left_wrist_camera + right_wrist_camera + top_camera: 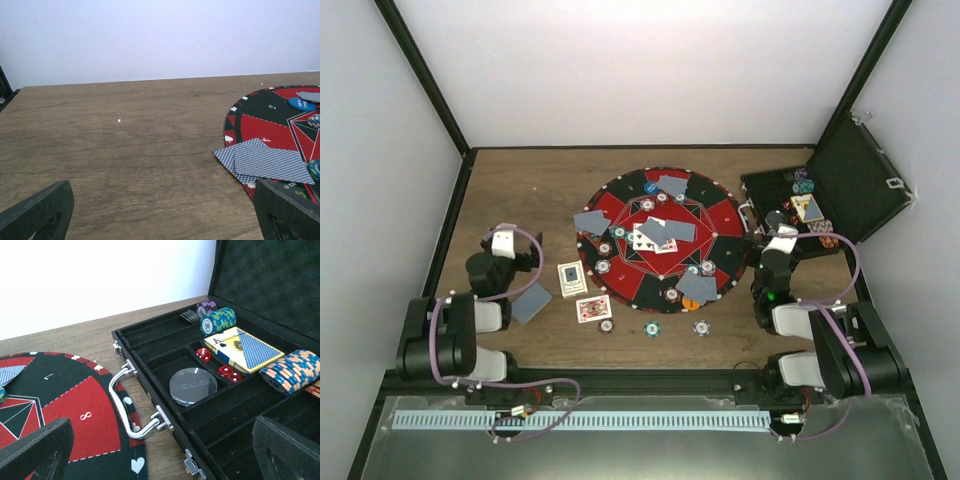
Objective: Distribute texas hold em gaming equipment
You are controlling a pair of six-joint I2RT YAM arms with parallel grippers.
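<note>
Two cards [265, 162] lie ahead-right of the spread left tool [160, 212]; right tool [160, 450] likewise spread

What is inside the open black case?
A clear dealer button, red dice, a card deck and chip stacks. The near corner of the case is hidden behind the right end effector.

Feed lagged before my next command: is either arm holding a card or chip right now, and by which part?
Nothing is held. The left gripper is open over the table, and the right gripper is open at the black case.
</note>
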